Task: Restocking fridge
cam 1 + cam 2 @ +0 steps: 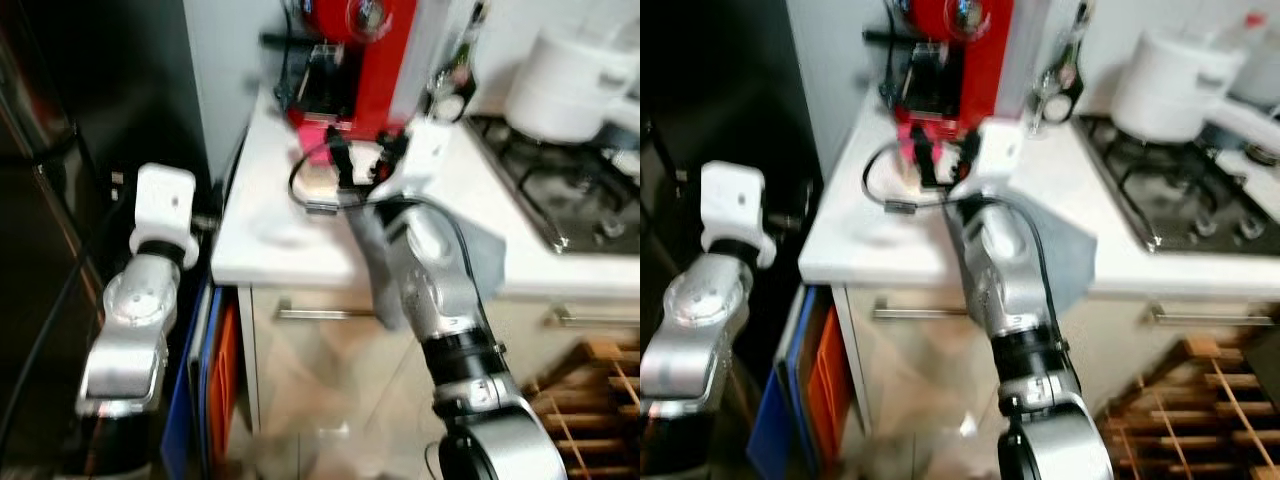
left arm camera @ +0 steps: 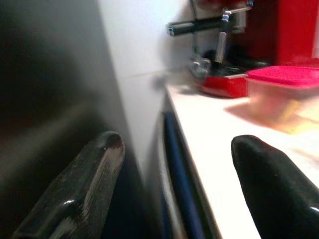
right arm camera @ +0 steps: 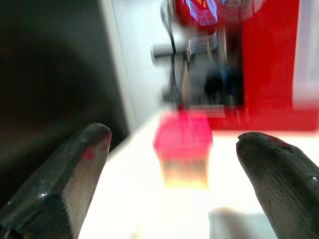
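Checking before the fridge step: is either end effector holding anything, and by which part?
Nothing is held. The right end effector is open, short of the pink-lidded container on the counter; the left end effector is open beside the counter.

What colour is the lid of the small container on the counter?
The lid is pink, on a clear container; the right wrist view shows it best.

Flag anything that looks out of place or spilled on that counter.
Nothing looks spilled or damaged. The pink-lidded container sits upright on the white counter before the red coffee machine, ahead of the open right gripper. Blur hides finer detail.
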